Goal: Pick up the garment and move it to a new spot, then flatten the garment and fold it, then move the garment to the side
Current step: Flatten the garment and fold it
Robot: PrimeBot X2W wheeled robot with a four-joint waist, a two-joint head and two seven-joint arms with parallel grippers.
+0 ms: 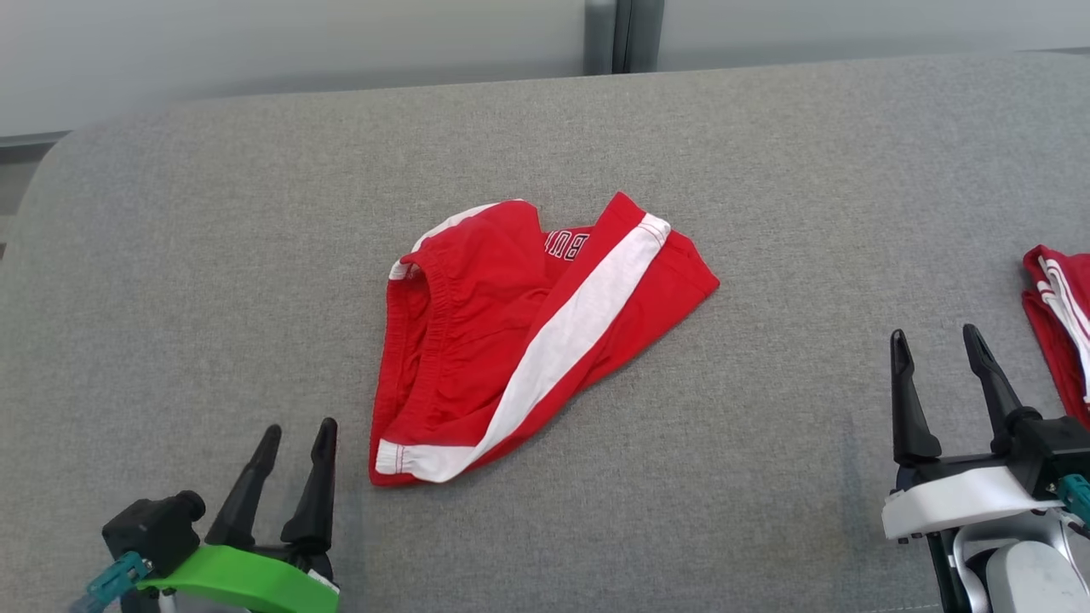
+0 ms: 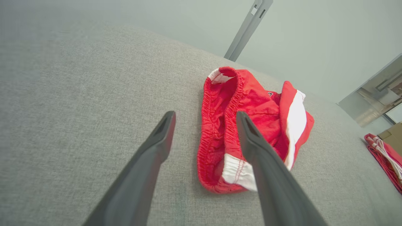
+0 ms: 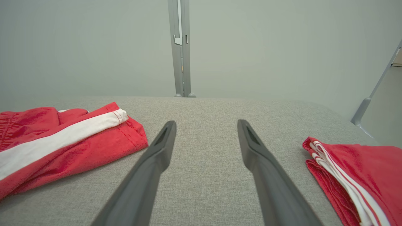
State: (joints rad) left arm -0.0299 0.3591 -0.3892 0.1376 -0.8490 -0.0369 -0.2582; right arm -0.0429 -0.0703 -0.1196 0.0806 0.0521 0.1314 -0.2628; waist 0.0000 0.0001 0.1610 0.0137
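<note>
Surface: a grey fabric-covered table (image 1: 213, 255), with a pale wall and a grey post (image 1: 615, 34) beyond its far edge.
Garment: red shorts (image 1: 477, 340) lying loose near the middle of the table, bunched and partly doubled over itself. The elastic waistband (image 1: 426, 332) is on the left and a broad white side stripe (image 1: 579, 315) runs from the near-left end of the waistband to the leg hem at the far right.
Left gripper (image 1: 298, 427): near left, just short of the shorts' near-left corner. Its fingers are spread and hold nothing.
Right gripper (image 1: 934, 332): near right, well apart from the shorts. Its fingers are spread wide and empty.
Other cloth: a second red garment (image 1: 1060, 323), folded with thin white stripes, sits at the right edge of the table just beyond the right gripper.
Step in hand: likely the flattening, since the shorts lie free but are neither flat nor folded.
Next move calls for: each gripper to take one edge, the waistband on the left and the hem on the right, and draw them apart until the cloth lies flat. The bunched layers could be pinched together.
Count: two red garments, one loose and one folded; two grippers; four fingers; one post.
</note>
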